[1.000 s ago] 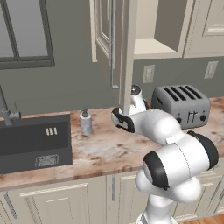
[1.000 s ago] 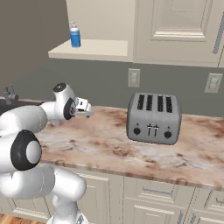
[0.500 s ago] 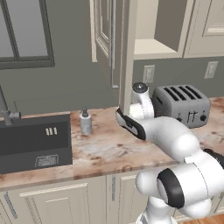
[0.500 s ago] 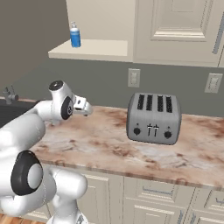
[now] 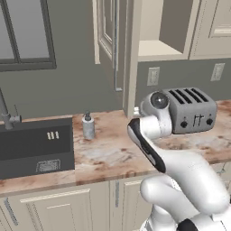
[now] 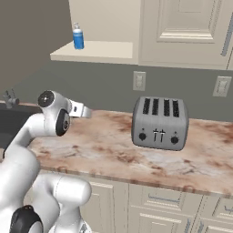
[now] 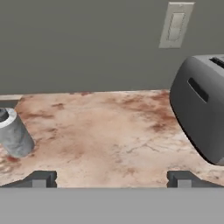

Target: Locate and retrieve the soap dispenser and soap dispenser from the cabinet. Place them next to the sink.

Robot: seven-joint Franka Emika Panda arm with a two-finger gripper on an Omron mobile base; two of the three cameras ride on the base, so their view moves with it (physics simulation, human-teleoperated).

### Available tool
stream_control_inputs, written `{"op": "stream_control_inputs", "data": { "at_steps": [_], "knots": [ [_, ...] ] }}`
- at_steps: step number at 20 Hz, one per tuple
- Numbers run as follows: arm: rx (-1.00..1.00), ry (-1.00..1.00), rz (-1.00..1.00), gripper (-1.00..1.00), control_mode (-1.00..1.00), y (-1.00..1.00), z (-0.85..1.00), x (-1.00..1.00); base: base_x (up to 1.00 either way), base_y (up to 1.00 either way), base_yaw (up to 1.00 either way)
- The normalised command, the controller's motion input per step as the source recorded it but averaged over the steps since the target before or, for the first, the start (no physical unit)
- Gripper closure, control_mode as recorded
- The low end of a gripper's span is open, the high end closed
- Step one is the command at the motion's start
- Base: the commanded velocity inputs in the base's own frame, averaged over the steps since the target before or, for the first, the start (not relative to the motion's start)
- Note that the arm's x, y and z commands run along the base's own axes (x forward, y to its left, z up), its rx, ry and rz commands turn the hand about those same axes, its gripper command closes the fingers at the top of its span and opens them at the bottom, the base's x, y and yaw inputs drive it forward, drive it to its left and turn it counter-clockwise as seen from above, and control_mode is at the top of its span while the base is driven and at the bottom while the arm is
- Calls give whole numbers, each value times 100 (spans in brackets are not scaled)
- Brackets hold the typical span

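The grey soap dispenser [image 5: 88, 127] stands upright on the counter just right of the dark sink [image 5: 36, 135]. It also shows at the left edge of the hand view, grey soap dispenser [image 7: 13, 133]. A blue soap dispenser [image 6: 78, 37] stands on the open cabinet's shelf [image 6: 95, 51]. My gripper [image 7: 111, 179] is open and empty, low over the counter between the grey bottle and the toaster, touching neither. From the right, the gripper [image 6: 83, 111] pokes out beside the wrist, well below the shelf.
A silver four-slot toaster [image 6: 159, 123] sits on the counter to the right, close to my hand. The cabinet door [image 5: 110, 43] hangs open above the counter. A faucet [image 5: 6, 113] rises behind the sink. Wall outlets [image 6: 139, 80] sit below the cabinet.
The arm has refolded, its wrist drawing back a little from the wall. The grey bottle stays put by the sink, and the jaws remain open.
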Motion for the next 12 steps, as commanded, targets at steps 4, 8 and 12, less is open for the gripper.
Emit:
{"op": "stream_control_inputs", "data": {
  "at_steps": [4,8,12],
  "knots": [
    [3,-32,4,-100,-100,0,71,-47,0,0,0],
    [3,-22,8,-100,-100,-2,80,-36,0,0,0],
    [6,-9,8,-100,-100,-10,75,-28,0,0,0]
  ]
}}
